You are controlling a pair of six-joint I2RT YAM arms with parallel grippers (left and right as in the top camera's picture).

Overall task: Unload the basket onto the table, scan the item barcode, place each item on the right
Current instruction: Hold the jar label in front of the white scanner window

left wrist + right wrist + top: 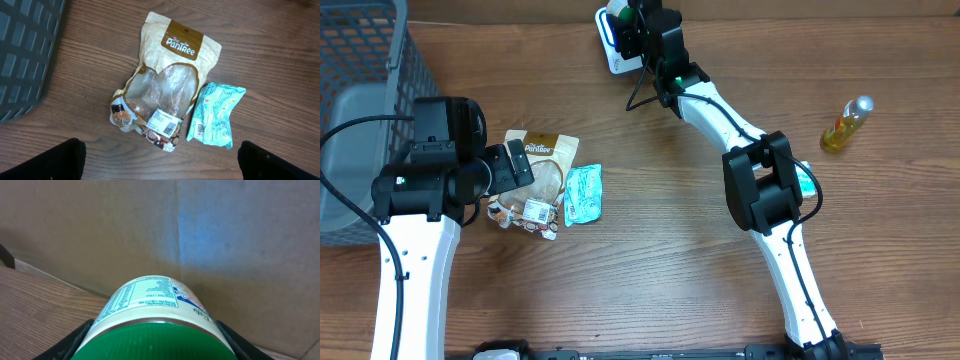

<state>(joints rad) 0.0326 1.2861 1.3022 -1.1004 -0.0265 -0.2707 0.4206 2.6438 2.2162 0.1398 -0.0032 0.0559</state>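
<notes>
My right gripper [638,25] is shut on a cream jar with a green lid [155,305] at the far edge of the table; its fingers [75,340] press both sides of the jar. The jar's printed nutrition label faces up, and no barcode shows on it. In the overhead view the jar [618,14] hangs over a white scanner-like device [617,58]. My left gripper [165,162] stands wide open and holds nothing, just short of a beige snack pouch [170,80] and a teal packet [216,112].
A grey mesh basket [360,100] stands at the far left, also the basket corner [25,55] in the left wrist view. A small yellow bottle [847,124] lies at the right. A brown cardboard wall [150,225] rises right behind the jar.
</notes>
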